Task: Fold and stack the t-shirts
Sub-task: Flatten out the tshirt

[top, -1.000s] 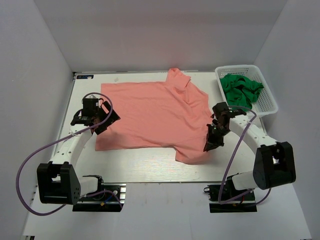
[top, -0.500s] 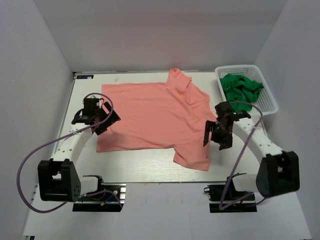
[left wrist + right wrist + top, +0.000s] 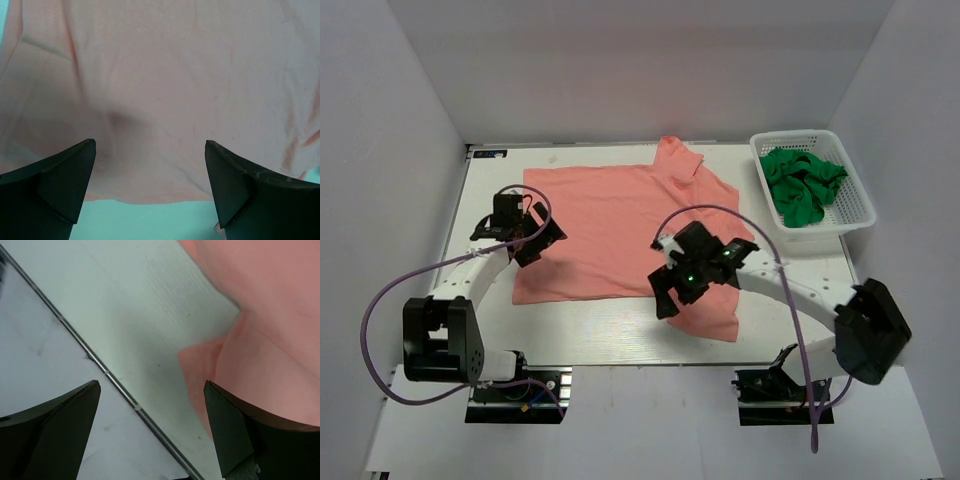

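Observation:
A salmon-pink t-shirt (image 3: 620, 225) lies spread flat on the white table, one sleeve folded over at the back (image 3: 677, 158) and the other reaching toward the front right (image 3: 713, 312). A bright green garment (image 3: 803, 185) lies crumpled in the basket. My left gripper (image 3: 542, 234) hovers open over the shirt's left edge; in the left wrist view the pink cloth (image 3: 165, 90) fills the frame above the open gripper (image 3: 150, 145). My right gripper (image 3: 665, 292) stands open and empty at the shirt's front edge, beside the front sleeve (image 3: 260, 315), with bare table under it (image 3: 150, 385).
A white lattice basket (image 3: 858, 205) stands at the back right of the table. A metal strip marks the table's front edge (image 3: 107, 372). White walls enclose the left, back and right. Bare table (image 3: 610, 325) shows along the front.
My right gripper opened, let go of the front sleeve and swung left across the shirt to its front edge. The sleeve now lies flat. The left gripper crept slightly toward the back.

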Robot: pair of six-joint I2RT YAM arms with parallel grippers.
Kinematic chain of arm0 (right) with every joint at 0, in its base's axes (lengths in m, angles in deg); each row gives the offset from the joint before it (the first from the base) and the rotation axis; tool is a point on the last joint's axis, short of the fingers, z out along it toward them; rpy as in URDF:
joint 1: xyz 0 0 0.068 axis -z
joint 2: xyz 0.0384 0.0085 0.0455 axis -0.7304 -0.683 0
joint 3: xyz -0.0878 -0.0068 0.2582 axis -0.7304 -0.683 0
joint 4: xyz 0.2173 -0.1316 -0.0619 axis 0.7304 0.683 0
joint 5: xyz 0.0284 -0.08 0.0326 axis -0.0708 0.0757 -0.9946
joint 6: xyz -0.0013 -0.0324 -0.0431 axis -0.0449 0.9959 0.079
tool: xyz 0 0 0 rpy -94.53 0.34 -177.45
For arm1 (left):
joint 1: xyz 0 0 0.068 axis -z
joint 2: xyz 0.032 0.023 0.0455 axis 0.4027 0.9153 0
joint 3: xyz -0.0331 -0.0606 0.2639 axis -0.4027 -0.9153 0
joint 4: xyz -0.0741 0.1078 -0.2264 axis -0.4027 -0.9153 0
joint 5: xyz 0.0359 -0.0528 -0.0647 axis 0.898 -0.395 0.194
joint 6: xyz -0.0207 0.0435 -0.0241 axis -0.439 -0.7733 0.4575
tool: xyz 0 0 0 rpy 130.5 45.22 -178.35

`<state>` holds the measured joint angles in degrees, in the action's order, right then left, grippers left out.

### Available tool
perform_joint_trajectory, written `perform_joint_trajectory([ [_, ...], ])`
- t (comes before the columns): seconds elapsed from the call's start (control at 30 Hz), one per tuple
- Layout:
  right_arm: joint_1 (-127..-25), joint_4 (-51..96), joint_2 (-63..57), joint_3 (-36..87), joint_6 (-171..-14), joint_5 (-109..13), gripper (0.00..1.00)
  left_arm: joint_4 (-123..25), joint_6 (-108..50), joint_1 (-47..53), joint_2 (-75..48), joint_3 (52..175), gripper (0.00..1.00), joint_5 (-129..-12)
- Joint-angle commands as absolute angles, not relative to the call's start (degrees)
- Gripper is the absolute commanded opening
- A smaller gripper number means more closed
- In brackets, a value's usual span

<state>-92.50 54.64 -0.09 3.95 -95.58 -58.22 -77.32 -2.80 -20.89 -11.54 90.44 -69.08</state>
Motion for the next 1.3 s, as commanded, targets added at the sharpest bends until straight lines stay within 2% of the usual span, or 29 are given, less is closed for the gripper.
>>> perform_joint_trajectory([
  [0.0, -95.52, 50.07, -4.2, 2.3, -91.34, -54.0, 0.9, -74.94, -2.48, -20.67, -10.6, 92.35, 1.0, -70.29],
  [0.4, -102.55, 39.43, -10.18, -2.18, -89.23, -52.05, 0.9, -76.26, -2.48, -20.67, -5.85, 97.9, 1.0, -72.22],
  [0.6, -103.96, 40.31, -14.04, -4.73, -90.55, -47.38, 0.9, -77.31, -2.48, -20.67, -6.46, 97.9, 1.0, -71.7],
  [0.83, -106.24, 41.09, -12.74, -4.04, -87.66, -54.66, 0.9, -79.16, -2.48, -20.67, -6.99, 99.12, 1.0, -71.7],
  [1.07, -108.0, 55.4, -14.92, 2.11, -79.04, -62.4, 0.9, -80.39, -3.01, -20.67, -6.46, 102.38, 1.0, -71.17],
  [1.27, -108.36, 56.92, -13.53, 2.21, -73.95, -70.82, 0.9, -80.92, -3.53, -20.67, -4.36, 104.84, 1.0, -69.94],
])
